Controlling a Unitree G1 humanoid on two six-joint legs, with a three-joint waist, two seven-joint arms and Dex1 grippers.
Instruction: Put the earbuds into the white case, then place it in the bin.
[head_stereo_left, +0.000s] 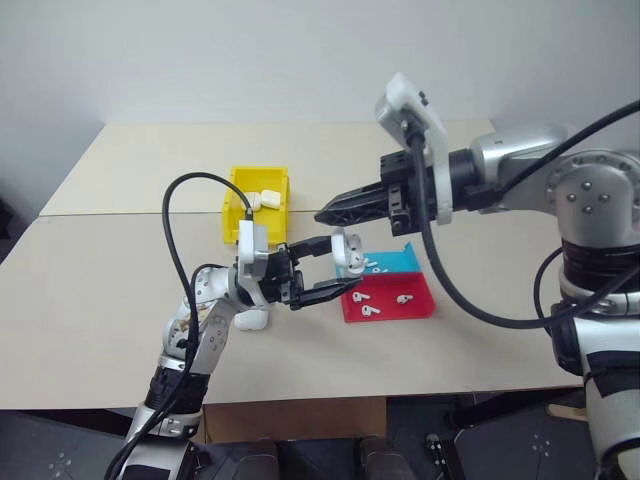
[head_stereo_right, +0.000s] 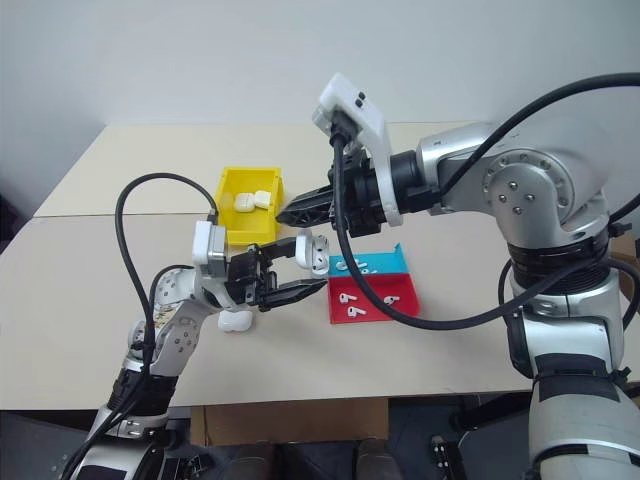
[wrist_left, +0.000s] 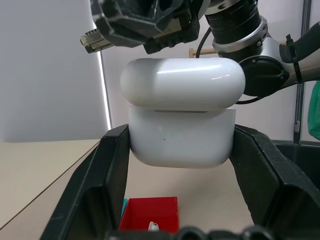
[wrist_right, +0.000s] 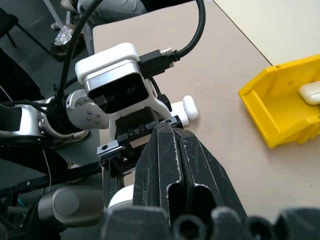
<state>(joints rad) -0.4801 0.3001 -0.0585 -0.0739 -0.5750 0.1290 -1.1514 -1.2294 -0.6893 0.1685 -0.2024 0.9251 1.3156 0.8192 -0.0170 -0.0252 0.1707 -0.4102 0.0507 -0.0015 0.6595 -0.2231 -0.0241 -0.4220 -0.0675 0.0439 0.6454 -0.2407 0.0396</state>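
My left gripper (head_stereo_left: 342, 265) is shut on the white case (head_stereo_left: 348, 249), holding it in the air above the trays. In the left wrist view the case (wrist_left: 182, 135) sits between the two black fingers (wrist_left: 107, 170) with its lid swung open from the body. My right gripper (head_stereo_left: 322, 215) is shut, nothing visible between its fingers (wrist_right: 175, 150), and its tip hangs just above and left of the held case. Loose earbuds (head_stereo_left: 368, 310) lie in the red tray (head_stereo_left: 420, 305), and more earbuds (head_stereo_left: 375, 266) in the blue tray (head_stereo_left: 400, 258). The yellow bin (head_stereo_left: 232, 205) stands behind my left arm.
Two white cases (head_stereo_left: 268, 198) lie inside the bin. Another white case (head_stereo_left: 250, 320) rests on the table beside my left forearm. The tan table (head_stereo_left: 100, 280) has open room to the left and far back. Black cables loop over both arms.
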